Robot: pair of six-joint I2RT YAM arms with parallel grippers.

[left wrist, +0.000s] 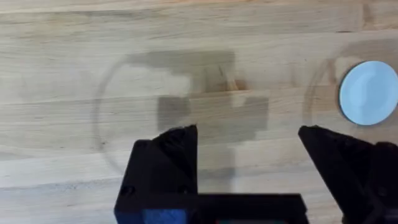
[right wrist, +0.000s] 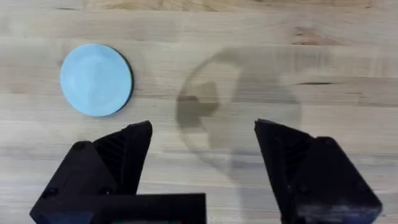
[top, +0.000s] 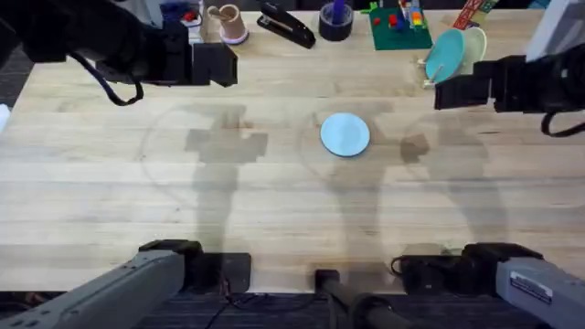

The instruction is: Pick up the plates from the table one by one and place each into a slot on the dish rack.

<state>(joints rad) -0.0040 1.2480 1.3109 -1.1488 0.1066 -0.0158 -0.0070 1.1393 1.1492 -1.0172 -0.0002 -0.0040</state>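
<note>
**One blue plate flat on the boards, both grippers spread and empty**

From my seat, the table (top: 274, 201) takes up nearly all I see, pale planks with the arms' shadows across them. I take the pale blue plate (top: 345, 134) lying flat on it as my landmark. Beyond the plate and to its right, at the table's far edge, the dish rack (top: 454, 57) stands with a teal plate (top: 445, 53) and a cream plate (top: 474, 46) upright in it. The left gripper (left wrist: 249, 140) hangs well off to the plate's left, jaws spread wide with only bare wood between them. The right gripper (right wrist: 202, 134) hangs to the plate's right, near the rack, jaws equally wide, gripping nothing.
</note>
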